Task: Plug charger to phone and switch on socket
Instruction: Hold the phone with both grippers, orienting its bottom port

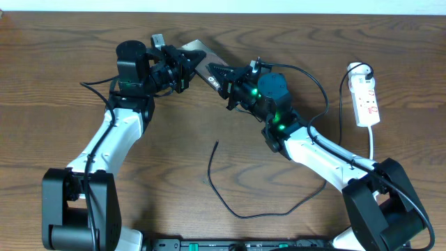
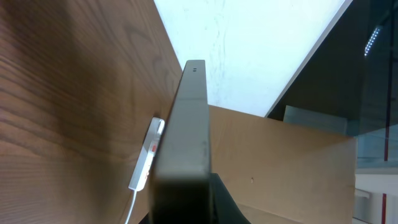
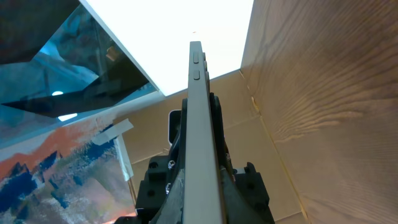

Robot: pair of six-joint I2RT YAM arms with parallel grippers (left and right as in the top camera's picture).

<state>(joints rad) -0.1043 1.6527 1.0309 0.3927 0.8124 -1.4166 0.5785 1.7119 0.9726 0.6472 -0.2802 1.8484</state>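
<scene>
Overhead showed the left gripper (image 1: 179,70) and right gripper (image 1: 221,77) both clamped on the phone (image 1: 198,57) between them, so one should probably hold it steady while the other fetched the loose charger (image 1: 244,217).

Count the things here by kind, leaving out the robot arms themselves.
flat dark rectangular phone: 1
long thin black charger cable: 1
narrow white oblong power strip: 1
Total: 3

A brown wood-grain surface (image 1: 56,84) fills the overhead view, with a pale wall strip (image 1: 348,5) along 12 o'clock. The left wrist view shows tan cardboard (image 2: 280,162) at 4 o'clock — the right wrist view, a blue-and-orange painted picture (image 3: 56,168) at 8 o'clock.
</scene>
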